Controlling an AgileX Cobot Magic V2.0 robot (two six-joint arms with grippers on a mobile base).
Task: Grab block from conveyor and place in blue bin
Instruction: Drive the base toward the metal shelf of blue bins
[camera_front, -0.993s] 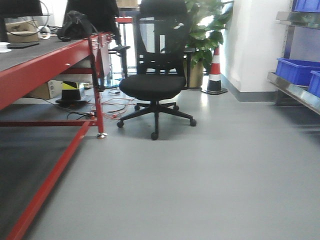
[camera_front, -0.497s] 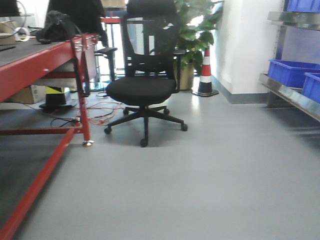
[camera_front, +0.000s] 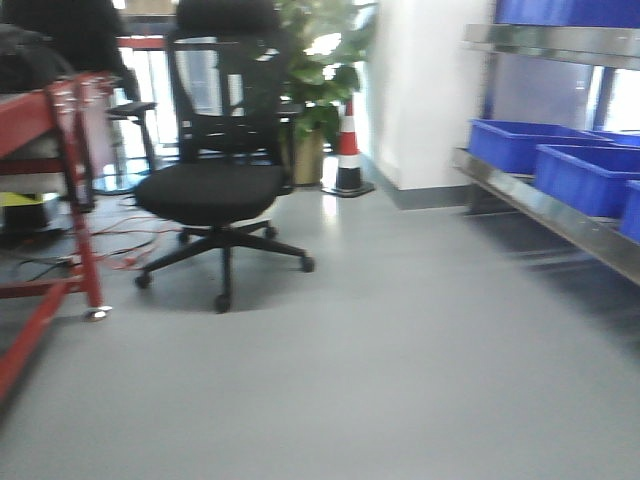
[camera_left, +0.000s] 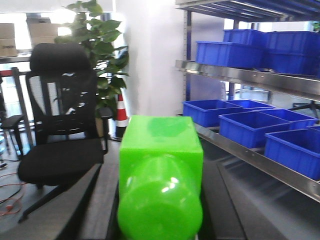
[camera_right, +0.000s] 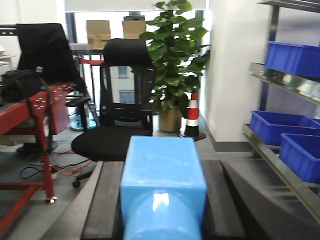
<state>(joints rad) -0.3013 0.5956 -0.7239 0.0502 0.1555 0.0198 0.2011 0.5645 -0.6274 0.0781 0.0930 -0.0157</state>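
In the left wrist view my left gripper (camera_left: 160, 202) is shut on a bright green block (camera_left: 160, 165), held between the dark fingers (camera_left: 97, 200). In the right wrist view my right gripper (camera_right: 162, 210) is shut on a light blue block (camera_right: 162, 175), between its dark fingers (camera_right: 102, 205). Blue bins (camera_front: 520, 145) stand on a steel shelf rack at the right, and also show in the left wrist view (camera_left: 250, 127) and the right wrist view (camera_right: 275, 127). The conveyor is out of view. Neither gripper shows in the front view.
A black office chair (camera_front: 210, 190) stands on the grey floor ahead left. A red-framed table (camera_front: 60, 170) with cables under it is at the far left. A striped cone (camera_front: 348, 150) and a potted plant (camera_front: 315, 70) stand by the white wall. The steel shelf edge (camera_front: 550, 215) juts out at the right.
The front view has swung to the right: the chair and red table have slid left in the picture and more of the shelf with blue bins has come in.
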